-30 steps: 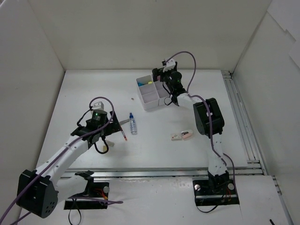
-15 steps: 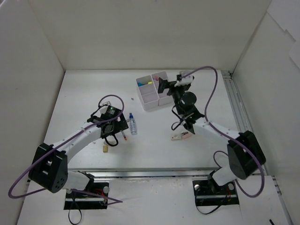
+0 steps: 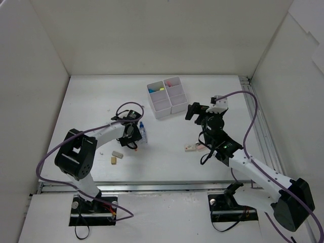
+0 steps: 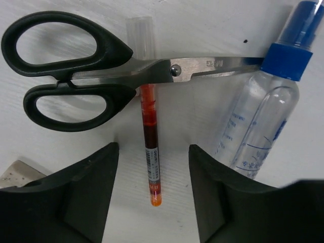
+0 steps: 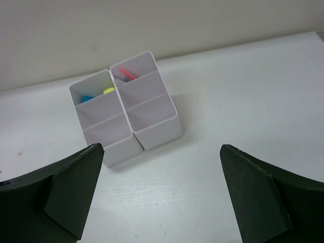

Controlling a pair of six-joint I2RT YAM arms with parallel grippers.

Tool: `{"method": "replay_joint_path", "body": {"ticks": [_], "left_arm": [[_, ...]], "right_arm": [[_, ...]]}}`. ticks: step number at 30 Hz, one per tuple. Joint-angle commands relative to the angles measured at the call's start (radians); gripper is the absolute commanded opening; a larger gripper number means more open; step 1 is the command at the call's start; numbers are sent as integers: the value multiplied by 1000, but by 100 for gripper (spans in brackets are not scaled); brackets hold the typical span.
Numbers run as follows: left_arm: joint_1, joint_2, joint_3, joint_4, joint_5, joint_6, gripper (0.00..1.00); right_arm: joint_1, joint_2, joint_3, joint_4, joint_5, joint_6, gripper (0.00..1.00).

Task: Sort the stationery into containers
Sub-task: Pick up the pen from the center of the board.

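Left wrist view: the left gripper's (image 4: pixel 152 174) 2 fingers (image 4: pixel 86 195) stand apart, straddling but not touching the lower end of a red pen (image 4: pixel 150 142) that runs under the scissors (image 4: pixel 76 76). A blue-capped bottle (image 4: pixel 258 121) lies at the scissors' blade tip. Well right of the scissors, the right gripper (image 5: pixel 162 202) is spread wide, holding nothing, and faces the white organiser (image 5: pixel 152 124). A yellow cap (image 5: pixel 109 91) shows in 1 rear compartment.
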Motion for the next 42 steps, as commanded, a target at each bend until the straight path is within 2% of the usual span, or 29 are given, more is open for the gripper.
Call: {"method": "replay_joint_path", "body": {"ticks": [1, 2, 3, 5, 9, 10, 14, 17, 20, 21, 24, 27, 30, 36, 40, 42], "left_arm": [[6, -5, 49, 16, -17, -19, 49], [6, 3, 43, 24, -22, -25, 46], [16, 9, 38, 33, -31, -30, 39], [29, 26, 35, 32, -28, -33, 34], [41, 27, 20, 35, -21, -27, 3], [41, 21, 12, 38, -21, -24, 0], [30, -46, 1, 12, -34, 20, 0], [3, -114, 16, -68, -18, 100, 0], [-25, -181, 44, -167, 56, 195, 0], [-40, -197, 46, -196, 126, 233, 0], [-50, -252, 27, -195, 319, 272, 0], [-50, -281, 3, -201, 395, 297, 0], [-59, -321, -23, -192, 312, 289, 0], [-59, -385, -25, -94, 300, 346, 0], [-59, -364, 21, -88, 216, 347, 0], [-68, -382, -2, -2, 226, 398, 0]], "right_arm": [[15, -23, 68, -158, 56, 48, 98], [18, -31, 68, -170, 71, 55, 98], [23, -35, 67, -181, 81, 59, 98], [23, -52, 56, -195, 91, 67, 98], [26, -78, 53, -220, 93, 71, 98], [28, -87, 53, -227, 93, 73, 98], [29, -97, 53, -239, 49, 58, 98], [35, -100, 59, -256, -36, 33, 98], [35, -94, 100, -333, -90, 36, 98], [37, -89, 125, -376, -103, 36, 98], [37, -61, 190, -474, -160, 36, 98], [43, -26, 224, -517, -238, 24, 98], [52, -8, 225, -520, -289, -1, 98], [58, 75, 249, -520, -364, -27, 98], [61, 110, 254, -482, -421, -7, 98], [63, 139, 260, -436, -476, 40, 98]]}}
